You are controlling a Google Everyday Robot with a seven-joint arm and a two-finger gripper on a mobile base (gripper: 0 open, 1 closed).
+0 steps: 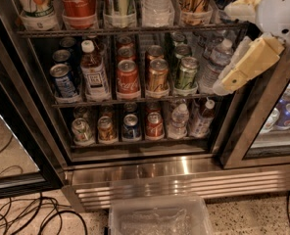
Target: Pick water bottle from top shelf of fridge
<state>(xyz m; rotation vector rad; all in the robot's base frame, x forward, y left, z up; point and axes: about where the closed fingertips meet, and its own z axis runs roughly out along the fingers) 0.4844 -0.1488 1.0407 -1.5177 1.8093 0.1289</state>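
The fridge [135, 153] stands open in front of me. Its top shelf [135, 31] is a dark wire rack fronted by translucent cup holders. The water bottle [157, 4] is clear and ribbed and stands in a holder right of centre; its cap is cut off by the frame's top edge. My gripper [227, 47] is at the upper right, in front of the fridge's right frame, right of the water bottle and slightly lower. Its cream fingers [253, 62] stand apart with nothing between them.
A Coca-Cola bottle [78, 1] and tall cans flank the water bottle. The lower racks hold cans, a brown-drink bottle [93, 67] and small water bottles [216, 62]. A clear plastic bin [157, 217] and cables [32, 217] lie on the floor. The open glass door [8, 146] is at the left.
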